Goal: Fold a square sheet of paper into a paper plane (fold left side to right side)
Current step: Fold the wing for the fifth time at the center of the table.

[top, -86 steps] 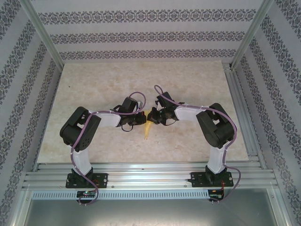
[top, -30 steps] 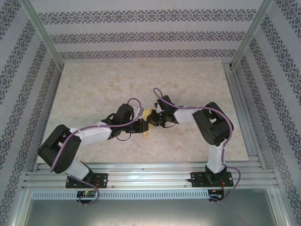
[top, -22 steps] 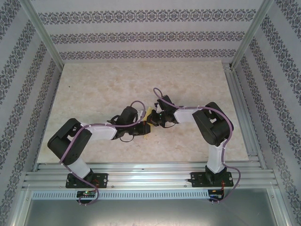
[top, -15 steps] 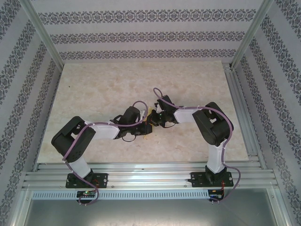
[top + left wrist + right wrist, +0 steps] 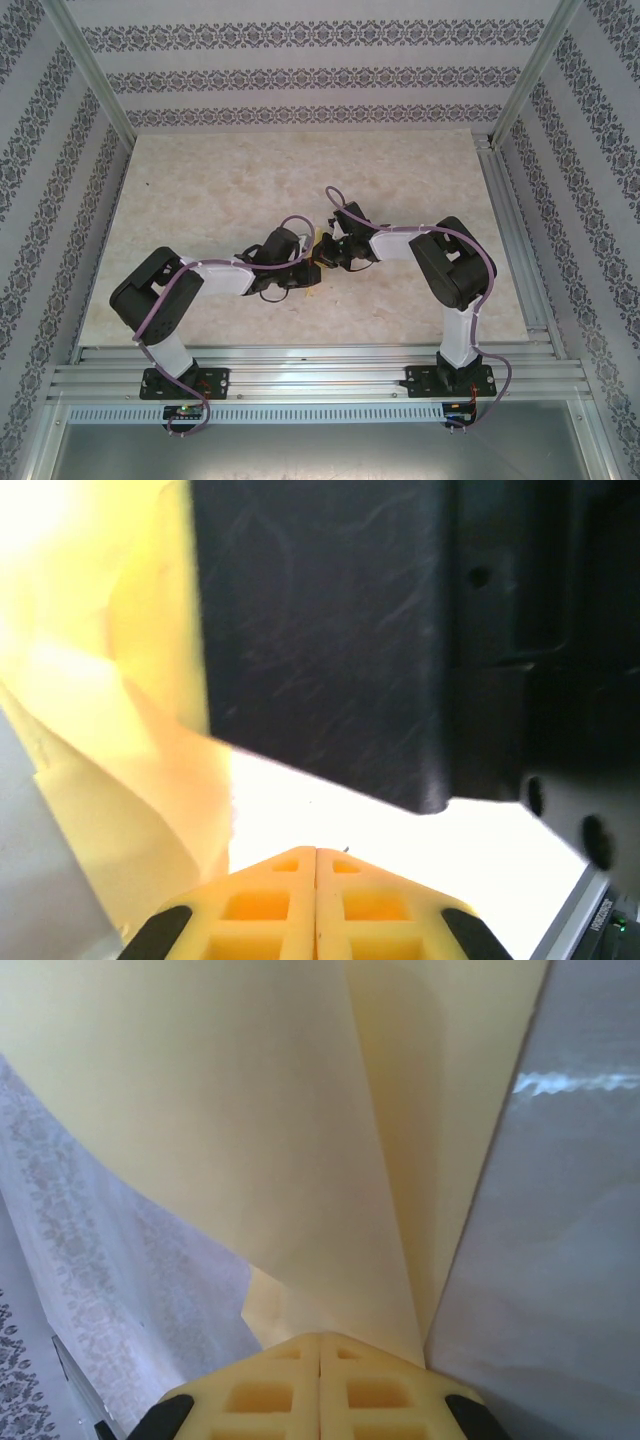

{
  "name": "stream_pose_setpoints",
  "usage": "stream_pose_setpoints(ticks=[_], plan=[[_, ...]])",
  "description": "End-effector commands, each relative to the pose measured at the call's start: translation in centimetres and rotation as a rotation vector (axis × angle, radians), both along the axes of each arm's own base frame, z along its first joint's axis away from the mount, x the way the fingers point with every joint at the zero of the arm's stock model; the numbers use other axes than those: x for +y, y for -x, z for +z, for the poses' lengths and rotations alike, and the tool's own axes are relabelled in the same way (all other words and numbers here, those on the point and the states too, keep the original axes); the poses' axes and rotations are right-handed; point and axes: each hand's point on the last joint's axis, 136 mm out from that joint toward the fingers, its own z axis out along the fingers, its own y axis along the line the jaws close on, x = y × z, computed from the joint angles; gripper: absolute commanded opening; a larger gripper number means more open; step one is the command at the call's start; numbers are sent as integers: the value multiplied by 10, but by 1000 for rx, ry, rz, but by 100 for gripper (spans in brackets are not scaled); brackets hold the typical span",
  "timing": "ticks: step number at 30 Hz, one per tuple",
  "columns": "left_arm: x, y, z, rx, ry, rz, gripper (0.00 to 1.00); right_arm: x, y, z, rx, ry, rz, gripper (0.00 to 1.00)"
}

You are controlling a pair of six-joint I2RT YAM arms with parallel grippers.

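Note:
The yellow sheet of paper, folded into layers, stands up right in front of my right gripper, which is shut on its near edge. In the top view a sliver of the paper shows between the two wrists at the table's middle. My left gripper is shut, with nothing visible between its yellow fingertips; the paper rises just to its left. The right gripper's black body hangs close above it. Both grippers meet over the paper, left gripper and right gripper.
The pale marble-patterned table spreads wide behind and to both sides of the arms. Patterned walls and metal frame posts enclose it. A rail runs along the near edge.
The left arm swung in from the left and its gripper slid toward the table's near edge, up against the right gripper, covering most of the paper. The right arm stayed still.

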Motion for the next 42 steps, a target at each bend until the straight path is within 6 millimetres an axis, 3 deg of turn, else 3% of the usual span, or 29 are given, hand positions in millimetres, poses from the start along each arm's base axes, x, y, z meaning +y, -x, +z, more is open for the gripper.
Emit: stream_pose_setpoints(ticks=[1,15,18,22,26,28,31,34,42], plan=[[2,13,-8,17,-13,-25,8,-21,22,-41,94,146,4,6],[11,30,-34,72,-46,-23,7,-15,16,-32,72,116,3,6],[18,36,-44,94,-62,-8,6,-11,3,-11,20,73,-9,7],[27,41,-50,113,-89,18,6,-12,-17,35,-80,17,-36,14],[30,43,-54,129,-97,29,5,-27,-27,77,-172,2,-63,22],[30,44,-55,136,-94,31,4,-37,-24,86,-189,4,-76,22],[30,45,-56,138,-92,31,3,-46,-11,84,-171,1,-72,12],[30,45,-56,140,-91,31,3,-41,10,70,-131,-13,-41,7],[33,47,-57,144,-94,38,1,-9,33,38,-63,-77,-8,2]])
